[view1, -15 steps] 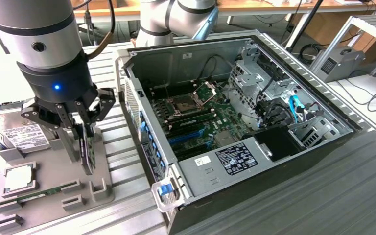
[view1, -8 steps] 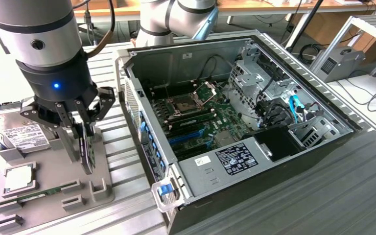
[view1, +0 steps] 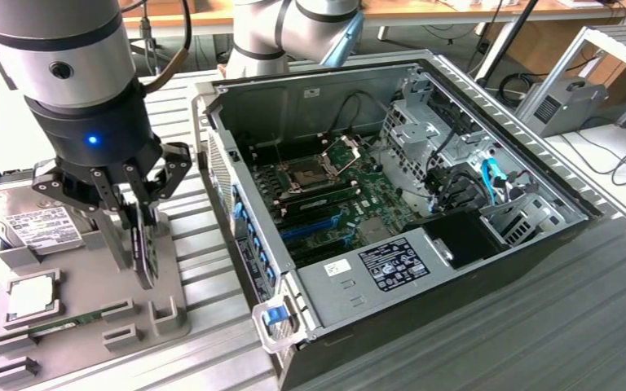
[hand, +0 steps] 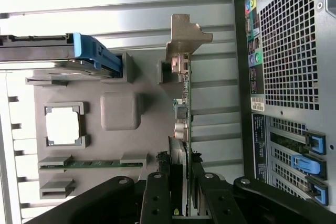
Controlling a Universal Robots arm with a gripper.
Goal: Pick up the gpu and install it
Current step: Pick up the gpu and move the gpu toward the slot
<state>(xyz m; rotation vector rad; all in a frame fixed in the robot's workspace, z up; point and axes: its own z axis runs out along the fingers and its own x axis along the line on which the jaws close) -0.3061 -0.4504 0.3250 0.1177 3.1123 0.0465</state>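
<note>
The gripper (view1: 130,218) is closed narrowly on the gpu (view1: 146,259), pinching the card by its 2 flat faces. The card stands upright on its edge over the grey holder tray (view1: 85,273), near the hard drive (view1: 30,224). I cannot tell whether it is clear of its slot. The grasp looks done, but the install is all left: the card is well apart from the open computer case (view1: 422,314) and its motherboard (view1: 362,195).
</note>
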